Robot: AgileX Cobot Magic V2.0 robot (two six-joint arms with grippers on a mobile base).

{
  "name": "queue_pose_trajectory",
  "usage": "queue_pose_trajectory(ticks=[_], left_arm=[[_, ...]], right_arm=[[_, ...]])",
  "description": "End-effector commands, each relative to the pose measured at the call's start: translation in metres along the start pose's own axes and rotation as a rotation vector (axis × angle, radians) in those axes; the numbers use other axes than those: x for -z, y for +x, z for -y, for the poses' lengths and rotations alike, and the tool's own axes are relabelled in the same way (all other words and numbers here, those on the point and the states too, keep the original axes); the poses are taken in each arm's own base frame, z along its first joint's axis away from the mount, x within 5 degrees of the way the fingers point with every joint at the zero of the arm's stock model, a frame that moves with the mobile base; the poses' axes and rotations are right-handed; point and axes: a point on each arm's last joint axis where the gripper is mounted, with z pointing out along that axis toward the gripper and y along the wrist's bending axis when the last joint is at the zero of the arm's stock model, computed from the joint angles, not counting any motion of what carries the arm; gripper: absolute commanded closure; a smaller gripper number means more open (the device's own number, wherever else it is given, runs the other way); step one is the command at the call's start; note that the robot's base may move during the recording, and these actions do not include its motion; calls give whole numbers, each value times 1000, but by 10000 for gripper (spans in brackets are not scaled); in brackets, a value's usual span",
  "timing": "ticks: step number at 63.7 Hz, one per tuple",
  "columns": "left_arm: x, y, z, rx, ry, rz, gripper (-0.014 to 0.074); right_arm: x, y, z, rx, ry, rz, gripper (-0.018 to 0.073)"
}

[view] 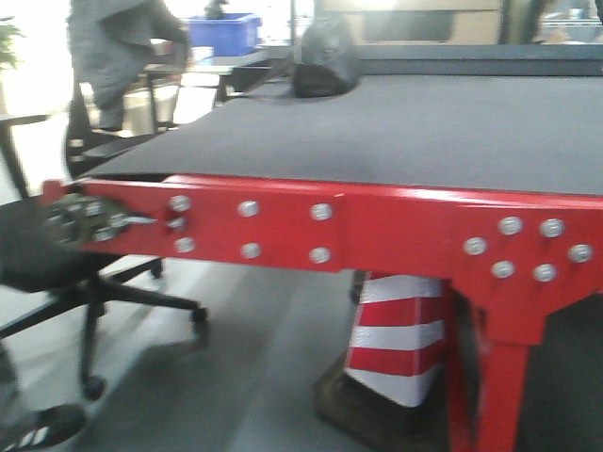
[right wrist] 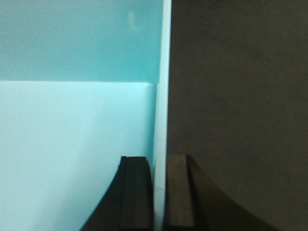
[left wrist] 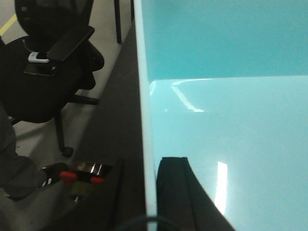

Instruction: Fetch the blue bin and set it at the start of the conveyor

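The blue bin [left wrist: 231,96] is a pale cyan tub that fills both wrist views; it also shows in the right wrist view [right wrist: 72,120]. My left gripper [left wrist: 150,202] is shut on the bin's left wall rim, one finger [left wrist: 175,192] inside and one outside. My right gripper [right wrist: 159,192] is shut on the right wall rim, with fingers [right wrist: 137,192] on both sides. The dark conveyor belt [view: 377,122] lies beside the bin in the wrist views [right wrist: 231,96], and its red bolted end frame [view: 283,221] is close in the front view. The bin and the grippers are out of the front view.
An office chair [view: 57,254] stands left of the belt's end, also in the left wrist view [left wrist: 43,82], with a person's shoe [left wrist: 53,171] near it. A red-white cone [view: 396,339] sits under the frame. A black bag [view: 325,56] lies far up the belt. A royal-blue crate [view: 226,33] is behind.
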Motion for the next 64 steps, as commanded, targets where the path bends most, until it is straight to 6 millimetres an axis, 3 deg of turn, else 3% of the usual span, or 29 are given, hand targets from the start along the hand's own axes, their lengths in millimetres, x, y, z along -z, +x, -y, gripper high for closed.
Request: queue_pose_trajectory(ticks=[1,64], left_arm=[[9,-7,0,5,29,57,708],[9,-7,0,5,29,57,708]], right_arm=[[7,-6,0,8,-18,58,722],[7,-6,0,8,-18,58,722]])
